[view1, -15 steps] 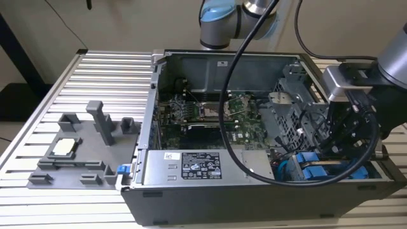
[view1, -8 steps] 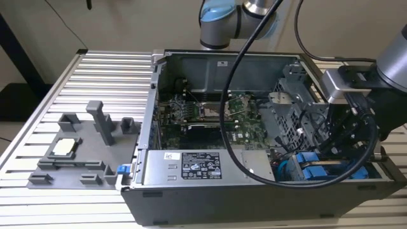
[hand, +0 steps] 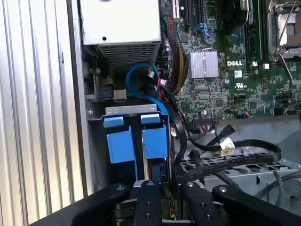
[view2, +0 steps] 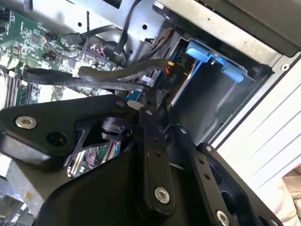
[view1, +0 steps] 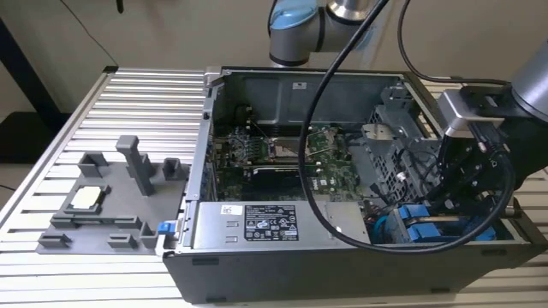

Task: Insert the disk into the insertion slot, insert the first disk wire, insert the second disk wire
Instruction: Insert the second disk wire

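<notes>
The hand (hand: 157,188) is hanging over the case's corner beside the power-supply box (view1: 256,224), pinched on a dark wire connector — the disk (hand: 138,141) is sitting straight ahead in the insertion slot (hand: 134,112), long axis running away from the fingers.

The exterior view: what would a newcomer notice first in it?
The open computer case fills the middle, its green motherboard bare. At the exterior view's right the gripper reaches into the lower corner beside the bright blue plastic carriers. At the exterior view's left a grey fixture stands on the ribbed table.
</notes>
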You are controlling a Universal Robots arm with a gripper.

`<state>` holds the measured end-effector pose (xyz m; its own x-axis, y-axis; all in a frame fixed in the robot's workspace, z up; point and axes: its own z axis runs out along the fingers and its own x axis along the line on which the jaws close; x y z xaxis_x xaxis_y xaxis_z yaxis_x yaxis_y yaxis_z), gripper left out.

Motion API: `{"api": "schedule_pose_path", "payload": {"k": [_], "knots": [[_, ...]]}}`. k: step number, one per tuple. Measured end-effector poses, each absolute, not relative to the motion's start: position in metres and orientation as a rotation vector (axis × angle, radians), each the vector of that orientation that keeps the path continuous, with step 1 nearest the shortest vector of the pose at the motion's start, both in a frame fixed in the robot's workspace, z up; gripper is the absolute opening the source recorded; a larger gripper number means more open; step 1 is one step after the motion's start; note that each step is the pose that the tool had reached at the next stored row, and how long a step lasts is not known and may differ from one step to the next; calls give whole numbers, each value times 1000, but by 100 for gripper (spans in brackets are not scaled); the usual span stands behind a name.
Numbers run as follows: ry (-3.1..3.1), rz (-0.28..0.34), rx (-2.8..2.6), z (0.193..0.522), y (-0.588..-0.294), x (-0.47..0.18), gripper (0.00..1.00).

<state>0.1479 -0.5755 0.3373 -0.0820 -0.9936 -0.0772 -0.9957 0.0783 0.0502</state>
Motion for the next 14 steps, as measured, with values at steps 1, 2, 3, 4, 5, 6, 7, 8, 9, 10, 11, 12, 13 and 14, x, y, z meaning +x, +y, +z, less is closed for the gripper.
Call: {"api": "schedule_pose_path", "payload": {"k": [1, 2, 3, 4, 5, 6, 7, 8, 9, 10, 11, 12, 13, 14], "knots": [[2295, 149, -2116, 338, -576, 148, 24], [2300, 157, -2119, 340, -576, 149, 24], [2304, 164, -2120, 341, -576, 149, 24], [2307, 170, -2122, 343, -576, 149, 24], [2311, 175, -2123, 345, -576, 149, 24], [2314, 180, -2124, 347, -576, 149, 24], [2316, 183, -2124, 349, -576, 149, 24], [2316, 183, -2124, 351, -576, 149, 24], [2317, 182, -2125, 353, -576, 149, 24], [2317, 182, -2125, 357, -576, 149, 24], [2318, 181, -2125, 361, -576, 149, 24], [2318, 181, -2125, 366, -576, 149, 24], [2318, 181, -2125, 370, -576, 149, 24], [2318, 181, -2125, 374, -576, 149, 24]]}}
